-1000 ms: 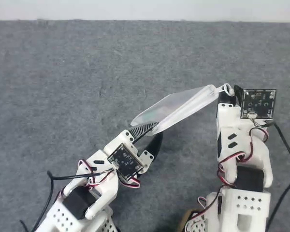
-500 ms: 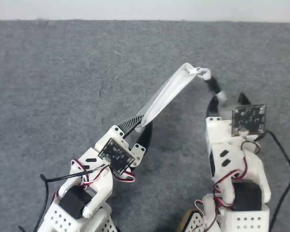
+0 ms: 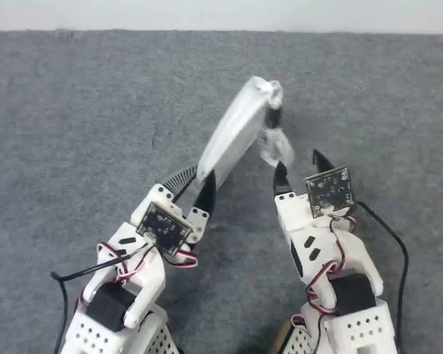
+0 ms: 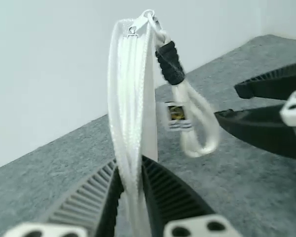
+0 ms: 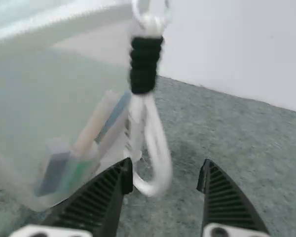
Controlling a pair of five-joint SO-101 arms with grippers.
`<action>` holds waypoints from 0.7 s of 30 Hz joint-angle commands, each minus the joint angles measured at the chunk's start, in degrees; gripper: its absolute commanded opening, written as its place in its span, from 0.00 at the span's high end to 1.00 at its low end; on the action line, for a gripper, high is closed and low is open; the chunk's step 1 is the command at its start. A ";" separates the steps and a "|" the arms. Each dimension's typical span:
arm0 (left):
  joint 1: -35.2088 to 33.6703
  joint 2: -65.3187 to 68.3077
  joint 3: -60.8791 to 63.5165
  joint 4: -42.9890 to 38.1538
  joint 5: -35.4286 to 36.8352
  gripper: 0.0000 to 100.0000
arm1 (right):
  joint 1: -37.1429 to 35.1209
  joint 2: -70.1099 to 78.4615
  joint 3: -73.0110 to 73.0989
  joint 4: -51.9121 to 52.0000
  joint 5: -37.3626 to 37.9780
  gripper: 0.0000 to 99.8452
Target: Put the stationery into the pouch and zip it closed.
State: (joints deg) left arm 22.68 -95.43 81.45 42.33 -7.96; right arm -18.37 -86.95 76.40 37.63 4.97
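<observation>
Well, the clear pouch [image 3: 232, 136] is held up over the middle of the table [image 3: 74, 110], and I can see stationery [image 5: 89, 143] lying inside it. My left gripper [image 3: 199, 177] pinches the pouch's near edge. My right gripper [image 3: 299, 166] is about half open and holds nothing; the zipper's cord loop [image 3: 275, 151] dangles just beyond its tips. A small label [image 4: 175, 116] beside the cord is too blurred to read.
</observation>
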 commanded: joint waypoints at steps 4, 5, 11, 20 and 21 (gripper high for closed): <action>-7.47 -0.44 -1.80 -0.70 3.16 0.99 | -5.85 -1.27 0.62 -1.01 -0.35 0.79; -8.44 -0.44 -1.80 -0.79 3.52 0.99 | -6.55 -1.19 0.70 -1.01 -0.35 0.79; -12.92 -0.44 -2.59 -0.79 5.71 0.99 | -7.34 -0.84 0.79 -0.92 -0.35 0.79; -19.25 -0.44 -2.59 -2.37 8.97 0.99 | -10.33 -0.84 5.54 -6.20 4.13 0.79; -19.87 -0.44 -2.68 -2.46 9.85 0.98 | -11.21 -0.84 5.80 -6.20 4.66 0.79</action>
State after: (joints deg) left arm 5.10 -95.25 81.19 41.27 -0.84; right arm -27.52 -86.86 82.46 33.14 7.25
